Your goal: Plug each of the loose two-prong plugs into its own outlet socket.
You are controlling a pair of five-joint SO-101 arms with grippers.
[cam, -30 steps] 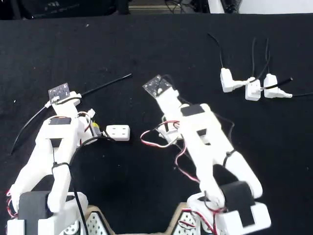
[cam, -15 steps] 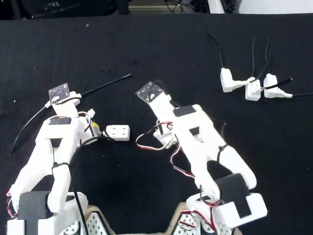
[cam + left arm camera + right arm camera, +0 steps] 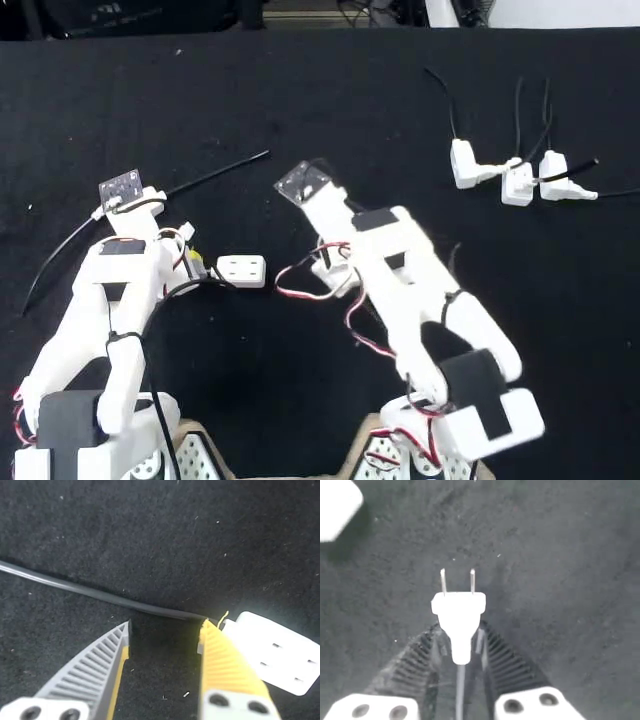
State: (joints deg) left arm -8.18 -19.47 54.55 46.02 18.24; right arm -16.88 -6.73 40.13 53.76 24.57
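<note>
Plug (image 3: 458, 607) in right pincer (image 3: 460, 628) (prongs plain from wrist), left pincer (image 3: 166, 626) agape

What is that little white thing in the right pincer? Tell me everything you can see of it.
It is a white two-prong plug, plastic by its look, with a broad head narrowing to a neck. Two thin metal prongs point away from the right pincer, whose ribbed fingers clamp its neck from both sides. A cord leaves its rear between them.
</note>
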